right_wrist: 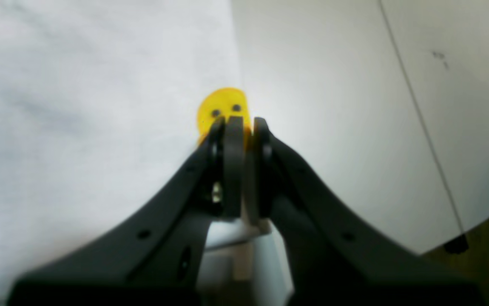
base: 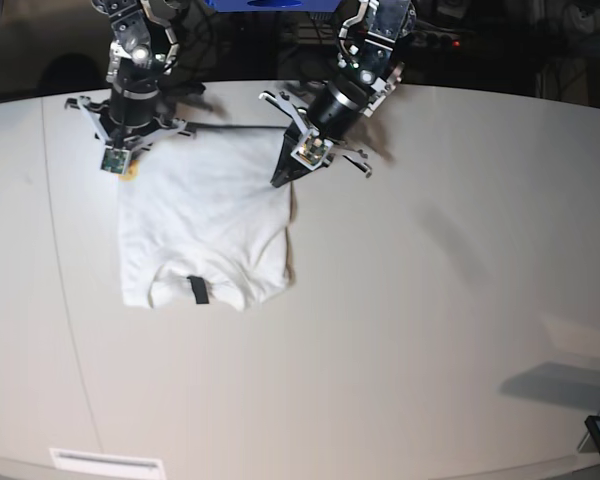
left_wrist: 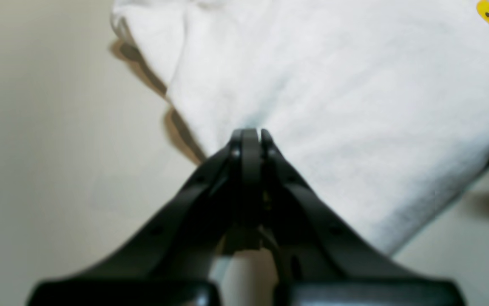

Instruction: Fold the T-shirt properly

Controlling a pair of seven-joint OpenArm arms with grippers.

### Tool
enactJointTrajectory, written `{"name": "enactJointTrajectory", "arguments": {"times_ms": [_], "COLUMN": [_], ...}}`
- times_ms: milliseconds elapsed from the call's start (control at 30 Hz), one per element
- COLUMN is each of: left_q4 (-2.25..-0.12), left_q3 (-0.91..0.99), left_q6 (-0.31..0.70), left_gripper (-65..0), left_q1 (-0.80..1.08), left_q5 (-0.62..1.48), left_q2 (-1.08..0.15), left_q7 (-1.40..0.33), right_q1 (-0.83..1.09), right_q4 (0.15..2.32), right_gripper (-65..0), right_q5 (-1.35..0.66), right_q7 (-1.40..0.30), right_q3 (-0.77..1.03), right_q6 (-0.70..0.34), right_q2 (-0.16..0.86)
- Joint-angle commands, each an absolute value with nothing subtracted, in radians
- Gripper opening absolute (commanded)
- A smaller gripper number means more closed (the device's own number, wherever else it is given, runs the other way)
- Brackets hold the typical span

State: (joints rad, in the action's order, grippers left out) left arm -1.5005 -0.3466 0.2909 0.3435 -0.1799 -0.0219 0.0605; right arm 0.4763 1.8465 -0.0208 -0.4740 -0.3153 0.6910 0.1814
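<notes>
Both claws pinched together at the far hem: left claw [left_wrist: 251,135], right claw [right_wrist: 238,123]. Risk: the folded white cotton T-shirt [base: 202,225] drags askew if the cloth snags as they lift away.

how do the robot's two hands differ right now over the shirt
The left hand has its jaws pressed fully together over plain white T-shirt; the right hand shows a thin gap. The right hand sits at a yellow printed face by the shirt's edge; the left sits over unprinted cloth. Both are black, pointing down.
</notes>
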Motion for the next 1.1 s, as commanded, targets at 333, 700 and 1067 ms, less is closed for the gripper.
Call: {"name": "enactJointTrajectory", "arguments": {"times_ms": [333, 700, 1067], "left_q4": [-1.638, -1.897, -1.839], "left_q3": [-0.325, -0.302, -0.298], "left_q6": [0.282, 0.282, 0.065], "left_gripper": [-65.0, -65.0, -65.0], "left_q1": [0.363, 0.392, 0.641], "left_q5": [-0.189, -0.191, -0.199], "left_q2": [-0.028, -0.028, -0.119], "left_q7": [0.03, 0.033, 0.496], "right_q1": [0.475, 0.501, 0.665], "right_q4": [1.839, 1.863, 1.759], "right_gripper": [-60.1, -64.9, -64.9], "right_q5": [-0.002, 0.001, 0.001], "right_q7": [-0.449, -0.154, 0.248], "right_q3": [-0.286, -0.275, -0.265], "right_q6": [0.698, 0.698, 0.698], "right_q2": [0.189, 0.254, 0.255]}}
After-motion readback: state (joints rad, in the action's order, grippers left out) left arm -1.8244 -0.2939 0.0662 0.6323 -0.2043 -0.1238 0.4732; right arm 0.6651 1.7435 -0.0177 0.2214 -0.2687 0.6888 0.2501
